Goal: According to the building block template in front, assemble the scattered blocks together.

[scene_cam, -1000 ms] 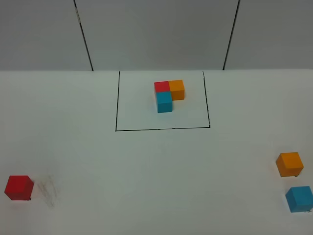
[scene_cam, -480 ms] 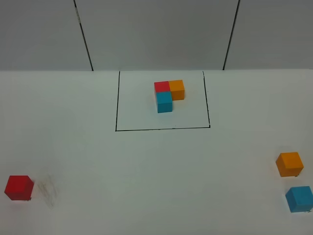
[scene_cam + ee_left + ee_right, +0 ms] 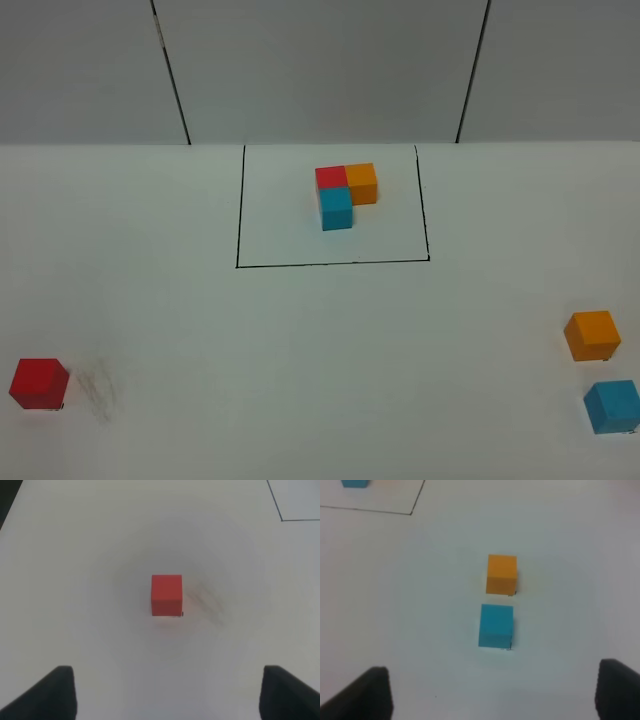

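No shift since before: left gripper (image 3: 167, 695) wide, facing red cube (image 3: 166, 595); right gripper (image 3: 495, 695) wide, facing orange cube (image 3: 501, 573), blue cube (image 3: 495, 625).

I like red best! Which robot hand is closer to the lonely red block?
Left. The left gripper faces the loose red block, jaws open. The right gripper faces the loose orange block and blue block, far off on the other side.
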`<state>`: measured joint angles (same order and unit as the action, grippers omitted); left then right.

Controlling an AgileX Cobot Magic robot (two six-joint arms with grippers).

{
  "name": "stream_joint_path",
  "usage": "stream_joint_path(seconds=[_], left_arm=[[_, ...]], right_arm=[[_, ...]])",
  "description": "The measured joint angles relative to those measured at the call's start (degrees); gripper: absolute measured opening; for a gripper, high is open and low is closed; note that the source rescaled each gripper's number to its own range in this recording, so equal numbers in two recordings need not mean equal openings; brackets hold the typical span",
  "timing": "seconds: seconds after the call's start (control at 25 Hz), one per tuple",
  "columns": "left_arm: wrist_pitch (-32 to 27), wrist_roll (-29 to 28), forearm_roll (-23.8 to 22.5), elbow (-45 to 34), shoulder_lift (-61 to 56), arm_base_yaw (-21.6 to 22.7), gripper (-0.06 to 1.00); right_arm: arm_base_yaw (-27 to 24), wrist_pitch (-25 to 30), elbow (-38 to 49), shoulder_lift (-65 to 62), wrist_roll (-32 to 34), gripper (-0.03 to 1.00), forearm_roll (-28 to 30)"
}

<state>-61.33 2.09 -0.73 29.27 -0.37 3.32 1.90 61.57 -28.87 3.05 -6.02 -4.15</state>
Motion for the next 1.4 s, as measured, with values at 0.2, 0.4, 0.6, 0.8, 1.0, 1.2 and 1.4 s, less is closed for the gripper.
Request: stream_joint_path(seconds=[0.2, 0.4, 0.6, 0.8, 1.0, 1.2, 1.4], left_arm=[[0.0, 0.0, 0.0, 0.0, 0.0, 0.0, 0.83], [0.06, 0.0, 0.0, 0.0, 0.07, 0.0, 0.83], [1.56, -2.48, -0.03, 1.6, 3.41, 0.0, 0.83], [3.19, -2.83, -0.21, 6.21, 10.94, 0.0, 0.71], [3.61, -2.89, -0.58, 10.41, 19.51, 0.0, 0.46], [3.84, -2.89, -1.29, 14.15, 28.67, 0.0, 0.25], [3.78, -2.89, -2.3, 18.78, 37.09, 0.0, 0.18]], right_arm=[[0.0, 0.0, 0.0, 0.0, 0.0, 0.73, 0.0], [0.0, 0.0, 0.0, 0.0, 0.0, 0.73, 0.0], [0.0, 0.0, 0.0, 0.0, 0.0, 0.73, 0.0], [0.0, 0.0, 0.0, 0.0, 0.0, 0.73, 0.0], [0.0, 0.0, 0.0, 0.0, 0.0, 0.73, 0.0], [0.0, 0.0, 0.0, 0.0, 0.0, 0.73, 0.0], [0.0, 0.0, 0.0, 0.0, 0.0, 0.73, 0.0]])
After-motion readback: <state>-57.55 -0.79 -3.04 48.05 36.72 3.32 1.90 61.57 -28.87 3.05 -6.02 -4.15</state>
